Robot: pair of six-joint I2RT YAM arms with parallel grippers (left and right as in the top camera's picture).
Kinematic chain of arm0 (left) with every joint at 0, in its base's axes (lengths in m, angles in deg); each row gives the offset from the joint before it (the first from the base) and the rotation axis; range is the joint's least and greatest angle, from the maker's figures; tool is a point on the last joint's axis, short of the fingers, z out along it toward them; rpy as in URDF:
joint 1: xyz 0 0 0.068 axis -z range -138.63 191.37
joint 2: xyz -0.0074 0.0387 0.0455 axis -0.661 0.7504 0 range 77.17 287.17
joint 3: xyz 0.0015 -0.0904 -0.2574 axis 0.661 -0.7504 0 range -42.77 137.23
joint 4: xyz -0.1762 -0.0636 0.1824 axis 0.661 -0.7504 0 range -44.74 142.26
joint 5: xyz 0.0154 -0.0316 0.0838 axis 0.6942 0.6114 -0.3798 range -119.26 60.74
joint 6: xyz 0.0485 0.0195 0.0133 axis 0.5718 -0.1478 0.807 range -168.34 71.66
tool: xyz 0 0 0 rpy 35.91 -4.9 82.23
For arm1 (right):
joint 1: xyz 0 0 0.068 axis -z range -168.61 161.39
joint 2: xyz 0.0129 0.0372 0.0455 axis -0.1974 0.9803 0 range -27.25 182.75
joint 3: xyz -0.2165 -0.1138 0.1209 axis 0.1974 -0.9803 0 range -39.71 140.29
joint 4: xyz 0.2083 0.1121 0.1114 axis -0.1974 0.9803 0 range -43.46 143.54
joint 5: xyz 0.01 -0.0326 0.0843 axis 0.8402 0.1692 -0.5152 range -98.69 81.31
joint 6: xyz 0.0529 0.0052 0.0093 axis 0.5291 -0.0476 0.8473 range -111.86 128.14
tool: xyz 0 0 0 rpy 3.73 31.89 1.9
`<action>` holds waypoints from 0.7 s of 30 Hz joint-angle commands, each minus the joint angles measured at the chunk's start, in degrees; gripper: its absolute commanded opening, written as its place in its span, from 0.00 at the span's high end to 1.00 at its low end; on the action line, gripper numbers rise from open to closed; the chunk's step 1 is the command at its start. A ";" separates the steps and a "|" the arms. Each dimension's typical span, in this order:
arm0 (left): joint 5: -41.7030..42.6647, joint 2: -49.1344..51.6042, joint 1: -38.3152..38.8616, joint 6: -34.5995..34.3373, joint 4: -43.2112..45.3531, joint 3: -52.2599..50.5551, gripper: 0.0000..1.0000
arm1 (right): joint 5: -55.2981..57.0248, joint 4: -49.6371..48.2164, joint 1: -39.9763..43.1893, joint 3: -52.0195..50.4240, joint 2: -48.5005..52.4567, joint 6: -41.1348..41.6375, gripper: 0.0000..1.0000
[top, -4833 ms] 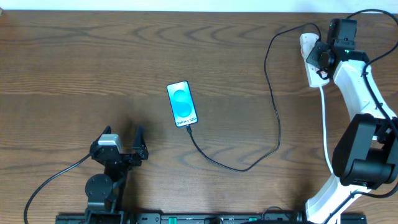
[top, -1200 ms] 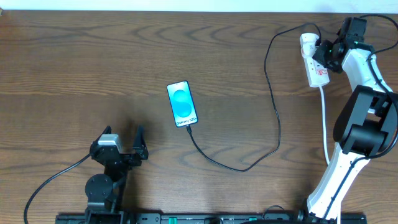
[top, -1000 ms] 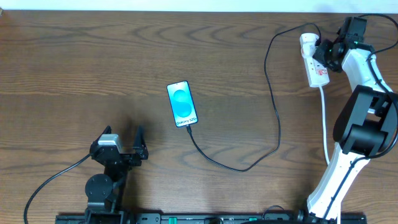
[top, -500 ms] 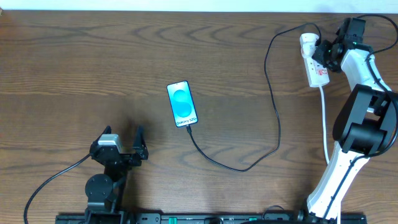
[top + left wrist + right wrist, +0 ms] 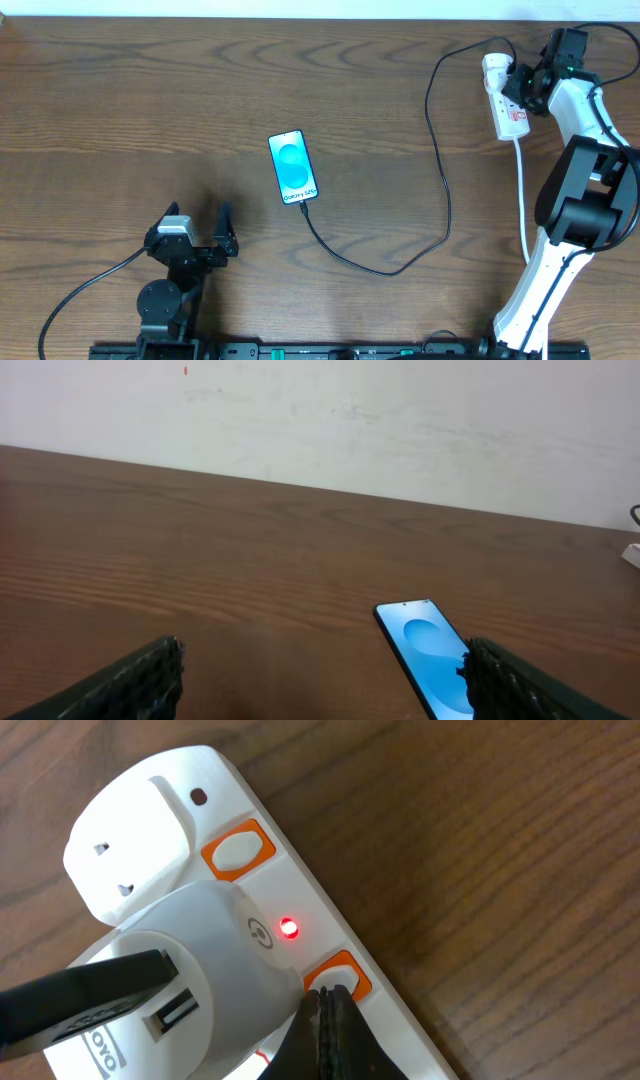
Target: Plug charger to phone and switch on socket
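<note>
— Socket (image 5: 508,118), position?
— Far right corner of the table (image 5: 150,100), lying lengthwise away from the robot. A thick white cord (image 5: 521,200) leaves its near end and trails back beside the right arm.
— Right gripper (image 5: 325,1018)?
— Jaws pressed fully together, nothing between them. In the wrist view the tips sit at the edge of an orange-rimmed switch (image 5: 336,978); contact looks likely but I cannot be sure. A red lamp (image 5: 289,928) glows just past it. A second orange-rimmed switch (image 5: 238,850) lies further along, apart from the tips.
— Anything plugged in?
— A white adapter (image 5: 200,950) is seated in the strip beside the switches. The charger (image 5: 447,200) enters it as a black plug.
— Cable route?
— It loops left off the strip, runs down across the wood, then curves back up to the phone (image 5: 294,167). Its tip meets the short edge carrying the dark text.
— Phone itself?
— Flat, screen up, lit blue, mid-table, well apart from the socket.
— Left gripper (image 5: 198,218)?
— Jaws spread wide, holding nothing, high up near the front edge. The phone shows between its fingers (image 5: 130,680) in the wrist view.
</note>
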 commanded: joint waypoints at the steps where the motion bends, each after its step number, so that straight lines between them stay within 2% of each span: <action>1: 0.76 -0.37 -0.24 0.90 -2.19 -0.76 0.11 | -0.66 1.31 -0.50 1.49 1.64 -0.66 0.99; 10: 0.76 -0.37 -0.24 0.90 -2.19 -0.76 0.11 | -0.61 5.09 -0.50 4.72 0.92 -0.66 0.99; 21: 0.76 -0.37 -0.24 0.90 -2.19 -0.76 0.11 | -0.50 9.31 -0.50 4.72 -5.31 -1.31 0.99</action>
